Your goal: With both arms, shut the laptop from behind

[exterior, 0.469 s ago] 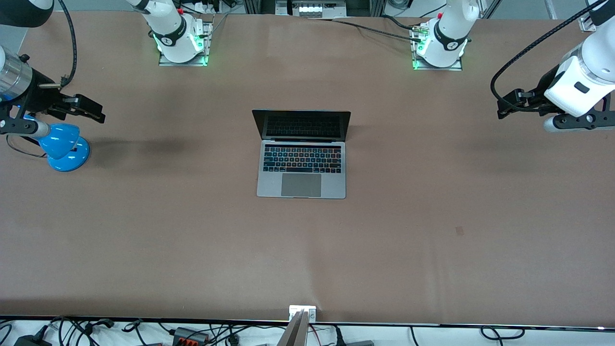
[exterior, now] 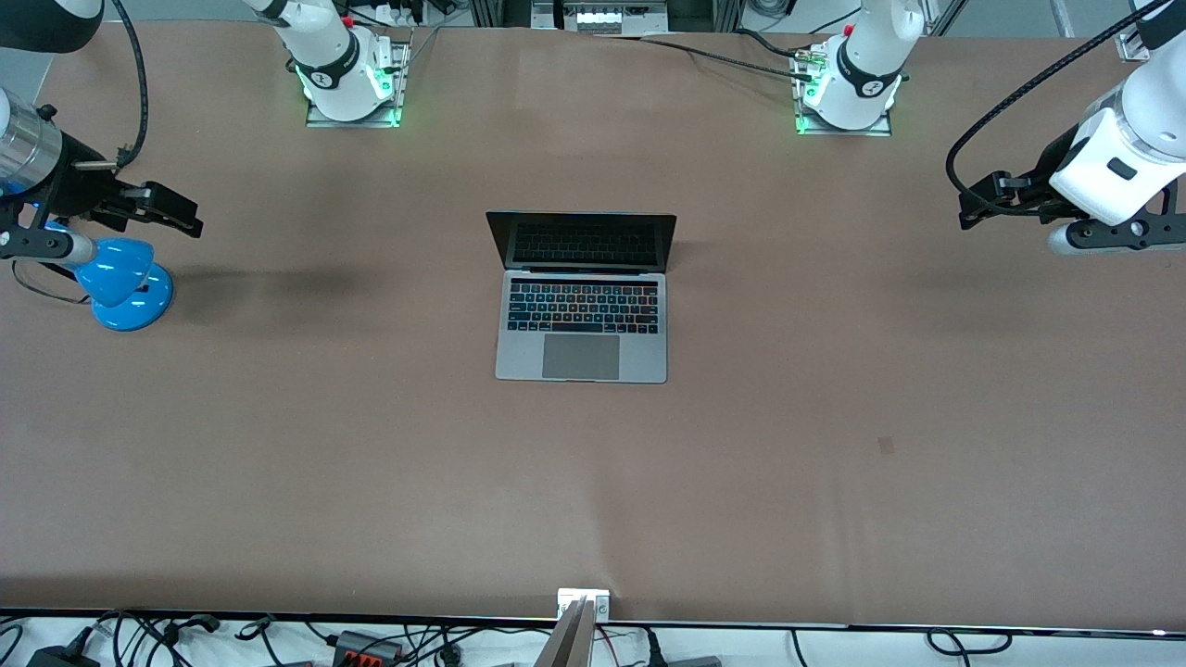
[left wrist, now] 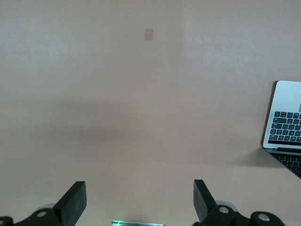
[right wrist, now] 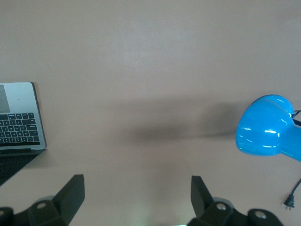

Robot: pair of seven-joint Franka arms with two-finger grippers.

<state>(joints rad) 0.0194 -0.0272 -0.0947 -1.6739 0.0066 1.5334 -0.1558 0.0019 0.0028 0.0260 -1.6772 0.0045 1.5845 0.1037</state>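
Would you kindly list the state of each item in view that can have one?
laptop: open, screen upright and dark, flat on the table.
left gripper: open, empty, over bare table at the left arm's end.
right gripper: open, empty, over the table beside the lamp.
blue lamp: standing, head tilted down.
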